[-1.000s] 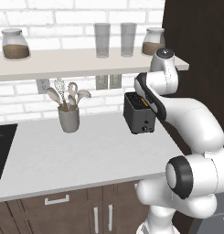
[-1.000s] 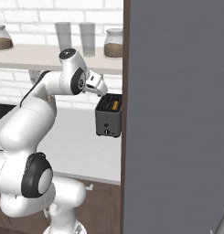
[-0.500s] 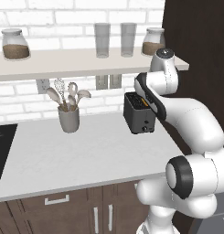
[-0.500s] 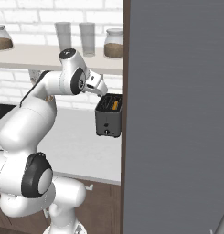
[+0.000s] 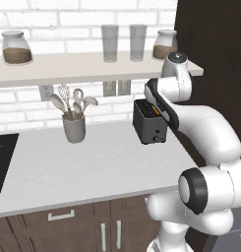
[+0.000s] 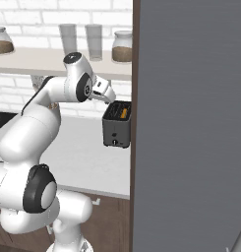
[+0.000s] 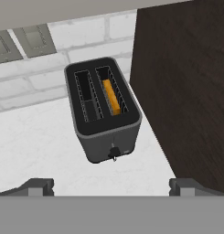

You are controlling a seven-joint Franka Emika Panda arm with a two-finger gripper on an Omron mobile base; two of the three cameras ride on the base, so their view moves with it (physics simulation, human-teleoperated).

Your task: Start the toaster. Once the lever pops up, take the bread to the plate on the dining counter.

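The black toaster [image 5: 150,124] [image 6: 117,130] [image 7: 104,107] stands on the white worktop by the brick wall, close to a dark cabinet side. The bread [image 7: 112,97] [image 6: 123,113] sits down in its right slot, showing as an orange-tan strip; the left slot is empty. A small dark lever knob [image 7: 114,153] sticks out low on the toaster's front. My gripper [image 7: 112,187] [image 6: 108,96] hovers above and in front of the toaster, open, with nothing between its fingers. The plate and the dining counter are out of view.
A grey utensil cup [image 5: 74,129] stands left of the toaster. A shelf [image 5: 92,66] above carries two glasses and two jars. The tall dark cabinet [image 7: 186,91] rises right beside the toaster. A black cooktop [image 5: 1,162] lies at the far left.
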